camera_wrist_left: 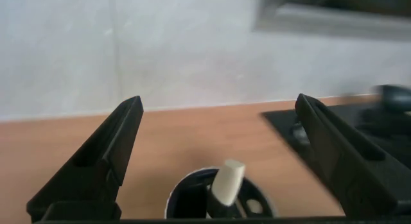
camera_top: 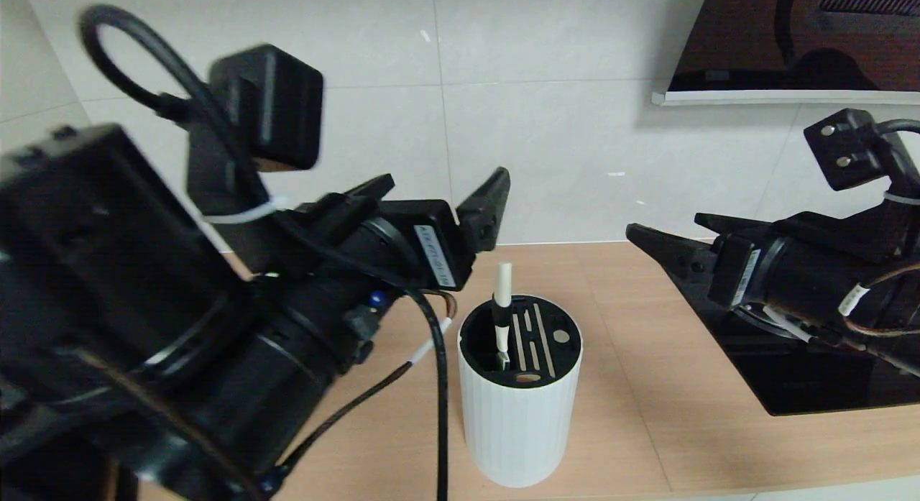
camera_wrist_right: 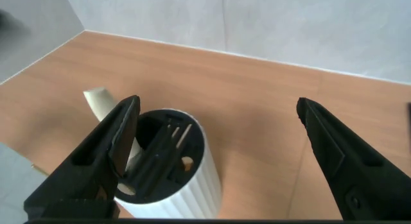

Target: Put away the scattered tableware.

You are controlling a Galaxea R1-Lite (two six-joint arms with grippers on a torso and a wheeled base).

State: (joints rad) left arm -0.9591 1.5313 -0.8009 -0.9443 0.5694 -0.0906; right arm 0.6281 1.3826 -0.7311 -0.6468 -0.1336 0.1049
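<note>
Left pincer [camera_top: 442, 181] hangs above the worktop [camera_top: 632, 386], its two fingers spread wide with nothing between them, just above and a little to the left of the white ribbed holder [camera_top: 517, 429]. I hold my right pincer [camera_top: 665, 226] out over the black cooktop [camera_top: 790, 379] set into the worktop on my right. It is equally wide open and empty, with its tips pointing toward the holder but well apart from it. The holder stands upright on the wooden surface between my two arms, near the front edge. Its black top insert [camera_top: 535, 339] has several narrow slots and a larger opening on the side nearest my left arm. One white-handled utensil [camera_top: 503, 285] stands in that opening, close to upright, its handle rising above the rim and its lower end down inside. It may be a knife, though the working end is too hidden to say. Pale wall tiles [camera_top: 546, 141] run behind the worktop, and a dark hood [camera_top: 790, 41] hangs over the cooktop.
</note>
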